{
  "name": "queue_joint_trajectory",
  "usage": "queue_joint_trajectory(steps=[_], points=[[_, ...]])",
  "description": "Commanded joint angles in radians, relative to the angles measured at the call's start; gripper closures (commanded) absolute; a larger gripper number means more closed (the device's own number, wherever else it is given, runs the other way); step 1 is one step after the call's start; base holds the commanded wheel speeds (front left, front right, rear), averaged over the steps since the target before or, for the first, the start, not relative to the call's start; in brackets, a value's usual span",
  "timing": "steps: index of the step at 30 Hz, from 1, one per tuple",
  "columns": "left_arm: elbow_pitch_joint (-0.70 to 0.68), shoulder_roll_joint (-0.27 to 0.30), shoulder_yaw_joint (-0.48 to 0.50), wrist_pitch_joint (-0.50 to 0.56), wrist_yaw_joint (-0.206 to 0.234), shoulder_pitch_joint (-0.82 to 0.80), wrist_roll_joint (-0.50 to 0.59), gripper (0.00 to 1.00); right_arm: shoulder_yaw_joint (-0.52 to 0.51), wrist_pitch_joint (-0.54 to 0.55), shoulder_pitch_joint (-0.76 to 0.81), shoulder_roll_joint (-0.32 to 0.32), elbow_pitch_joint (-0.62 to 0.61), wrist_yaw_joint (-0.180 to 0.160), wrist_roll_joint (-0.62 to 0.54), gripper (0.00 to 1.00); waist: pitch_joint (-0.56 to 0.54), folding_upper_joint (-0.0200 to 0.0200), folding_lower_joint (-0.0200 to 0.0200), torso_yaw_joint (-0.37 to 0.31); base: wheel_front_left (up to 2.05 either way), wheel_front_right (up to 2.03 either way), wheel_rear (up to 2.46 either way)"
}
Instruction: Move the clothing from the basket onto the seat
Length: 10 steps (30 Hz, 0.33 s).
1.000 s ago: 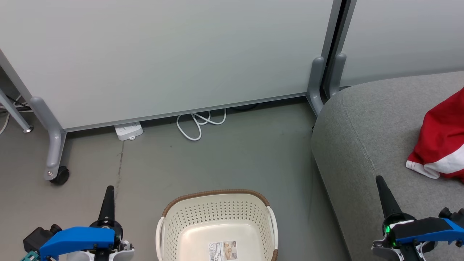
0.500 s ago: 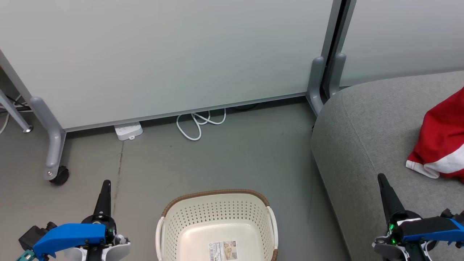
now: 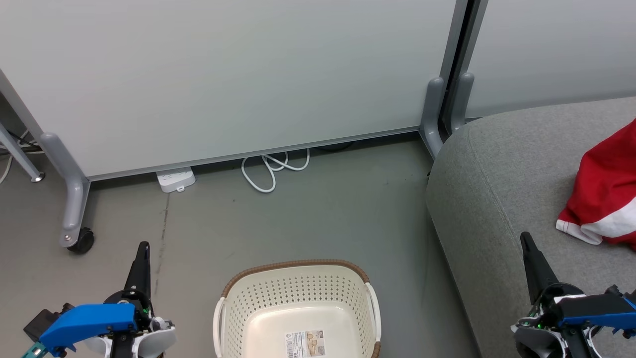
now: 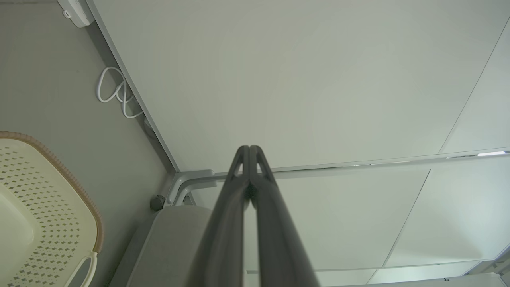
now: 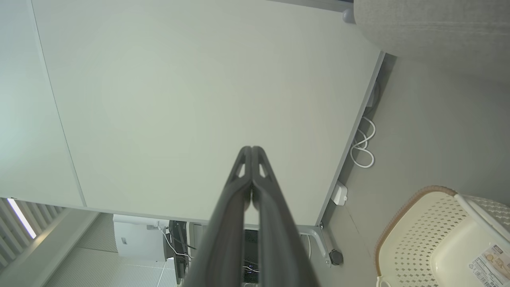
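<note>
Both the left gripper (image 3: 142,253) and the right gripper (image 3: 527,246) are closed on nothing, the empty-looking basket (image 3: 298,264) sits right of the left one, and the clothing (image 3: 603,189) rests on the seat (image 3: 497,189) ahead-right of the right one, where a careless arm swing could drag it off.

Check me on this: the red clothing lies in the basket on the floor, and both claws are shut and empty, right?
Not quite. The basket holds no clothing. The clothing lies on the grey seat, as the head view shows. The rest stands: the basket is on the floor, and the left claw and right claw are shut and empty.
</note>
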Motion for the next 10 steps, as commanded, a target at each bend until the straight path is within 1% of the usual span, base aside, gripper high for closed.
queue_joint_trajectory(steps=[1, 10], points=[[-0.008, -0.001, 0.01, 0.007, -0.003, -0.02, -0.019, 1.0, -0.004, 0.004, -0.012, -0.003, -0.003, 0.0, 0.027, 1.0, 0.0, 0.0, 0.0, 0.0, 0.0, 0.0, 0.0], [-0.016, -0.003, 0.017, 0.021, -0.003, -0.021, -0.068, 1.0, -0.008, 0.014, -0.017, -0.003, -0.002, 0.0, 0.088, 1.0, 0.0, 0.0, 0.0, -0.001, 0.0, 0.0, 0.0]])
